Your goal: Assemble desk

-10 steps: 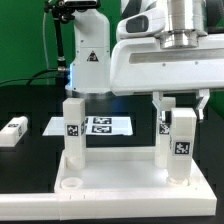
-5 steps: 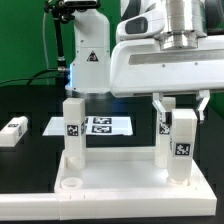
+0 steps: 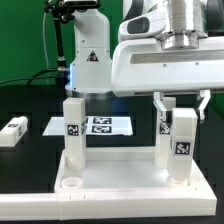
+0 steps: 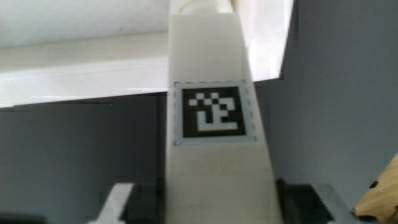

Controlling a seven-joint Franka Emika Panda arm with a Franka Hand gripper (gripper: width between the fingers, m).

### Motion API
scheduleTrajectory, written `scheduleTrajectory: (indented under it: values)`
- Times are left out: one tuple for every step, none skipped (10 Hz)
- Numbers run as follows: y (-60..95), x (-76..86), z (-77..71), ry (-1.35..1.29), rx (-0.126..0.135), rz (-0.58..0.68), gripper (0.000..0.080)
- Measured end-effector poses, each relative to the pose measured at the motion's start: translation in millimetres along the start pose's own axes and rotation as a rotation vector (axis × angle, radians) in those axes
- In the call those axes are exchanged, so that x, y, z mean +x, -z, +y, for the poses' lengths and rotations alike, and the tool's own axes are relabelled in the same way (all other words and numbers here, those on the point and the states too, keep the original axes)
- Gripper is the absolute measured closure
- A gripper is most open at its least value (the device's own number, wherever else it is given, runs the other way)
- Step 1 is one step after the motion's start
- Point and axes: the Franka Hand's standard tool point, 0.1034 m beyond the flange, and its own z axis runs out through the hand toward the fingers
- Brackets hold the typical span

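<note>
Jaws seen part-closed, clamped on upright leg (image 3: 181,145) between them, long axis vertical. Leg foot met panel (image 3: 115,167) corner directly below jaws. Second leg (image 3: 73,125) stood well aside.

The desk panel (image 3: 115,172) and the leg (image 3: 181,150) held in the pincer (image 3: 181,118) are smooth, matt white plastic. The leg's tag (image 4: 214,112) is flat black-and-white print. The pincer's shell is faintly glossy white plastic. The bench (image 3: 30,150) is matt black, and the marker board (image 3: 55,127) is matt white.
</note>
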Motion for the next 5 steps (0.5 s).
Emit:
scheduleTrajectory:
  values:
    - [0.0,0.3,-0.3,0.003,-0.009,0.017,0.0511]
    - [0.1,0.7,0.3,0.010,-0.012,0.022,0.0511]
    - [0.0,0.8,0.6,0.013,-0.012,0.022,0.0502]
    - [0.0,0.7,0.3,0.014,-0.012,0.022,0.0502]
    - [0.0,0.7,0.3,0.016,-0.012,0.022,0.0325]
